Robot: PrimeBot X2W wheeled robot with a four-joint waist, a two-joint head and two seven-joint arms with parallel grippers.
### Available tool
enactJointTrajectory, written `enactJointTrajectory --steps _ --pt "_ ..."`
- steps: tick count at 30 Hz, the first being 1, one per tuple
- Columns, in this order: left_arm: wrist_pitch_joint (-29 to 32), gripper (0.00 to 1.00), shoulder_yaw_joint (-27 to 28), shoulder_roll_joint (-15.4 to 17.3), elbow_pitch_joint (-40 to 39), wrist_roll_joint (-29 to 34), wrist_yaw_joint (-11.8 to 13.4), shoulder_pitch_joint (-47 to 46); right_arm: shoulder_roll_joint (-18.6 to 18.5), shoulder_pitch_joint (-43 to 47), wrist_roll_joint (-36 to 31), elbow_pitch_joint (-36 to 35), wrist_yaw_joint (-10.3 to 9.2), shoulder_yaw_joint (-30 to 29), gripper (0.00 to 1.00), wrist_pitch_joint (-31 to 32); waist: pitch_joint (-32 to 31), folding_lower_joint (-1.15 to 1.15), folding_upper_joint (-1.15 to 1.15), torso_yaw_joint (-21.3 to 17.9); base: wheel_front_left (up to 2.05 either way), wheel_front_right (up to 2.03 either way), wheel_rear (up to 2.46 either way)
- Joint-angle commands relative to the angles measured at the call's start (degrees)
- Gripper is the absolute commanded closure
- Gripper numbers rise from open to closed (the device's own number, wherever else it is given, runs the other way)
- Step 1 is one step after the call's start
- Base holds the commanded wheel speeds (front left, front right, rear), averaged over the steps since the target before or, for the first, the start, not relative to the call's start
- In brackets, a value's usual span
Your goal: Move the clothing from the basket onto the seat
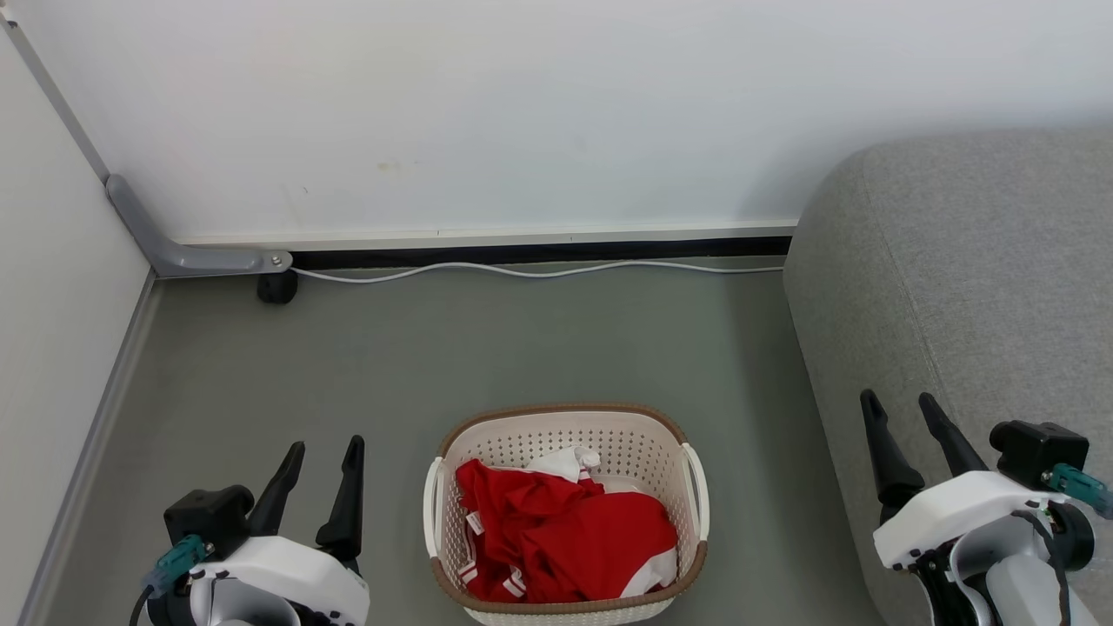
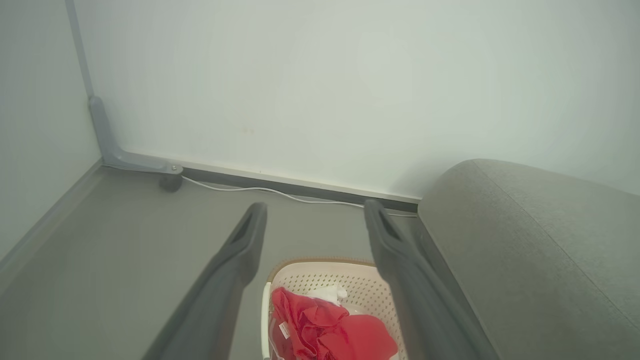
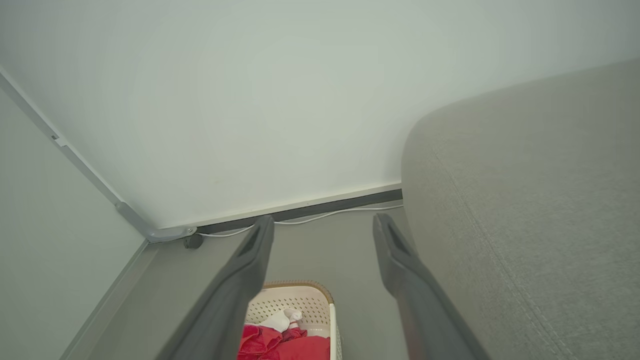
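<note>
Step in hand: the very start, by my reckoning. All the red clothing [image 1: 565, 530] lies in the laundry basket [image 1: 556, 409], none of it is on the grey sofa [image 1: 956, 278], and neither gripper holds anything.
Next move: I'd judge one arm must swing inward and dip into the basket. Its fingers should go spread over a raised fold of the heap, then pinch deep enough that the soft cloth doesn't slip on the lift.
Left gripper [image 1: 326, 443]: held up off the floor, its fingers [image 2: 240, 250] parted wide and empty, pointing towards the far wall and touching nothing.
Right gripper [image 1: 897, 397]: much the same pose, its fingers [image 3: 395, 255] spread wide and empty. The sofa's flank is close on their right, apart from them as far as I can tell.
Clothing: a crumpled heap low between the two pairs of fingers, right of the left pair and left of the right pair. It is red with white trim, with a white bit at its far end.
Basket: upright on the floor, apart from both grippers, its handles turned towards them.
Sofa: right of the right fingers and running on past their tips, with a strip of floor between it and the basket.
White cable [image 1: 539, 271]: well beyond every fingertip, along the foot of the wall.
Grey bracket [image 1: 200, 259]: in the corner, far beyond the left fingers.
</note>
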Motion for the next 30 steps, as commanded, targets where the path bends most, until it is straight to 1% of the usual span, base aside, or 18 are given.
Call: enactJointTrajectory --steps 1,12,26,30 --pt "-0.89 0.00 1.69 0.69 -1.03 1.95 -0.31 -3.71 -0.82 -2.63 -2.18 -0.81 0.36 0.63 0.00 -1.16 0.00 0.00 0.00 -0.01 0.00 0.00 0.00" --pt "-2.57 0.00 2.23 0.41 -0.05 8.71 -0.35 -4.51 -0.70 -3.53 -9.95 0.00 0.39 -0.31 0.00 -2.84 0.29 0.00 0.00 -0.05 0.00 0.00 0.00" --pt "-5.09 0.00 3.35 0.03 0.03 18.87 -0.42 -5.56 -0.73 -5.07 -21.07 0.29 0.42 -1.21 0.00 -5.36 0.76 0.00 0.00 -0.39 0.00 0.00 0.00" --pt "-5.09 0.00 3.98 -0.28 0.19 18.66 -0.42 -5.55 -0.52 -5.02 -21.18 0.03 0.42 -1.83 0.00 -5.36 0.82 0.00 0.00 -0.43 0.00 0.00 0.00"
